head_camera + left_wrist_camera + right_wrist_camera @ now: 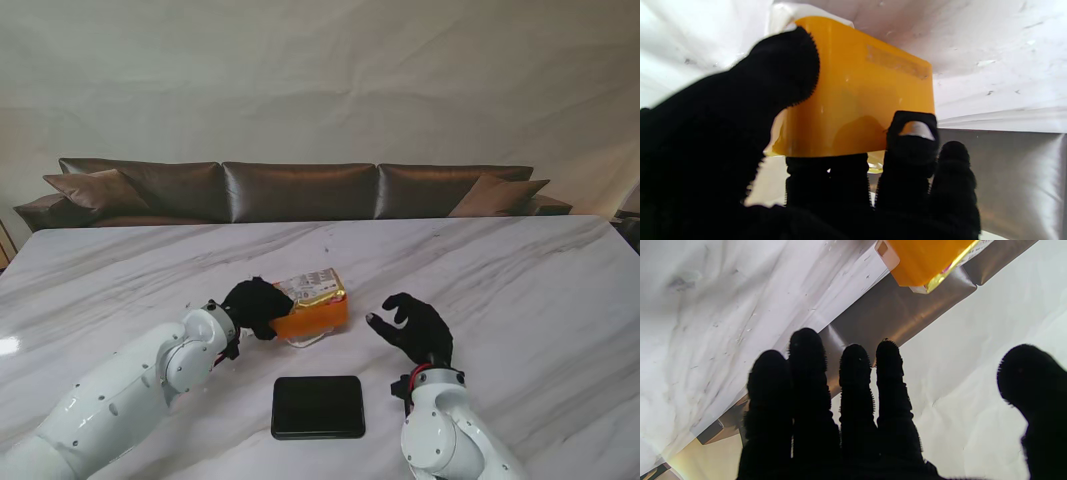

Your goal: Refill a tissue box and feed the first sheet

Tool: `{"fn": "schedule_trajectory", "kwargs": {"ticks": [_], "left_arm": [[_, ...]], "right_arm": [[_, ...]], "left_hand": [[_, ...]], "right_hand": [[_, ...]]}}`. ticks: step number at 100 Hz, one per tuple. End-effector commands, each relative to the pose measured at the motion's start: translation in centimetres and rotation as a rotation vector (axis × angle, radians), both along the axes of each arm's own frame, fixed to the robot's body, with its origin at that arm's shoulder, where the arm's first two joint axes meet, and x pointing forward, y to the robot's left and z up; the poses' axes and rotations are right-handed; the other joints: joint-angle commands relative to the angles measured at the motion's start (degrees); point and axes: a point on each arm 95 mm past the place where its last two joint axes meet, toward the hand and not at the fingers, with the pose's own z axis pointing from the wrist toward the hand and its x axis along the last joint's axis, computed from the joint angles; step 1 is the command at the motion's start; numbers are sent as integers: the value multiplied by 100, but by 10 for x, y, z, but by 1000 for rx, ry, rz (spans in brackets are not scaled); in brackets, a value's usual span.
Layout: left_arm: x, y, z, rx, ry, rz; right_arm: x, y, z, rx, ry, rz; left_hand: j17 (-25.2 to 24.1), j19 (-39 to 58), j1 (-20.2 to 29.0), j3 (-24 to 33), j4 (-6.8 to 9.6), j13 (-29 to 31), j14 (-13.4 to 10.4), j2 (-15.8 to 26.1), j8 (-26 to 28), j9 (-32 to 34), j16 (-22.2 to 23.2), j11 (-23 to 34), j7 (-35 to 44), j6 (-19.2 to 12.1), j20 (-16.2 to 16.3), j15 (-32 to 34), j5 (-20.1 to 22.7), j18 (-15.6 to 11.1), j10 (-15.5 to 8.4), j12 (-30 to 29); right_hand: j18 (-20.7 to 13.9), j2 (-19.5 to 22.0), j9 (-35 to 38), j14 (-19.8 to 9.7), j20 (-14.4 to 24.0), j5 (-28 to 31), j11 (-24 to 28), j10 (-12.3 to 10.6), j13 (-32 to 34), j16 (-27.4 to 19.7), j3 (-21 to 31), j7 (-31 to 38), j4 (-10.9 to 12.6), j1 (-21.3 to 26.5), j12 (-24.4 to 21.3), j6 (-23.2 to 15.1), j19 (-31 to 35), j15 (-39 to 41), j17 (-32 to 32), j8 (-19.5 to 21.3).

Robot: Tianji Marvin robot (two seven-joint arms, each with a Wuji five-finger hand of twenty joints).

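An orange tissue box point(312, 318) sits near the middle of the marble table, with a plastic-wrapped tissue pack point(313, 285) lying in its open top. My left hand point(256, 305) is closed around the box's left end; in the left wrist view the thumb point(786, 66) presses one side of the orange box point(857, 96) and the fingers point(912, 140) wrap the other. My right hand point(412, 325) hovers open to the right of the box, apart from it, holding nothing. The right wrist view catches a corner of the box point(923, 260) beyond the spread fingers point(853, 380).
A flat black lid or tray point(318, 406) lies on the table nearer to me than the box. A brown leather sofa point(300, 190) with cushions stands behind the table's far edge.
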Motion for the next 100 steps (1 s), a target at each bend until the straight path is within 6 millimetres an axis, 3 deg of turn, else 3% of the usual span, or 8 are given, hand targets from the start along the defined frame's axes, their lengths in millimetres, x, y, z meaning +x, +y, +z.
{"fn": "schedule_trajectory", "kwargs": {"ticks": [1,21,33,39,62,76,86,100], "left_arm": [[2,0,-3,11,14,-2],[5,2,-11,75,-39,-18],[4,3,-12,99,-77,-16],[4,4,-12,101,-89,-13],[0,10,-9,122,-133,6],[-5,16,-4,124,-156,31],[-9,20,1,102,-169,53],[-14,24,8,47,-174,77]], "right_arm": [[4,1,2,0,7,8],[11,2,3,8,27,11],[15,3,3,7,37,16],[18,4,4,5,44,19],[26,6,7,-9,62,34],[29,7,8,-8,79,47],[30,9,9,-7,84,48],[31,11,9,-13,95,51]], "left_hand": [[-179,10405,650,665,555,-297,-695,1505,312,609,39,2792,697,-925,-2,-254,399,-140,251,618],[-473,10049,375,523,-262,-747,-612,1179,21,222,-265,1975,72,-1167,-199,-1019,-98,-181,-46,235],[-656,9863,208,341,-1128,-1180,-649,529,-925,-162,-1013,1049,-708,-1092,-208,-1758,-755,-226,-141,-299],[-731,9811,151,255,-1268,-1334,-619,432,-1432,-312,-1331,665,-987,-970,-200,-2076,-932,-233,-111,-559],[-774,9721,250,188,-1310,-1425,-622,518,-5541,-251,-2923,-1277,-2166,-535,-211,-3278,-859,-238,104,-2167],[-784,9588,187,310,-1168,-1558,-605,818,-5717,-564,-3323,-1530,-3064,-175,-279,-3624,-898,-242,137,-2676],[-864,9505,-81,328,-1076,-1691,-555,1111,-5763,-765,-3384,-1527,-3345,-101,-309,-3713,-974,-234,218,-2746],[-1035,9492,-763,290,-697,-1966,-439,1480,-5746,-1188,-3399,-1270,-3576,86,-246,-3759,-1083,-207,369,-3109]], "right_hand": [[-174,21,37,-3,113,121,-31,41,36,51,-36,-10,86,35,-80,-136,-9,-97,-39,-25],[-173,39,41,14,96,133,-41,55,15,38,-54,-30,95,37,-86,-126,-46,-122,-52,-27],[-171,47,63,14,90,162,-41,65,16,36,-58,-33,98,45,-87,-125,-54,-125,-50,-26],[-170,52,76,21,88,186,-39,67,9,32,-62,-33,100,47,-86,-124,-58,-133,-52,-24],[-164,49,83,20,70,235,-125,79,-2,12,-70,-60,105,60,-135,-137,-87,-175,-63,-30],[-179,34,-92,-12,18,236,-454,113,-116,-121,-76,-102,106,71,-363,-137,-182,-487,-85,-31],[-146,0,103,9,-53,338,-1188,280,42,-445,-63,-202,100,74,-1110,-49,-251,-1100,9,-104],[-62,-23,528,33,-225,575,-1980,486,292,-925,-57,-453,92,94,-2003,130,-371,-1917,221,-361]]}}
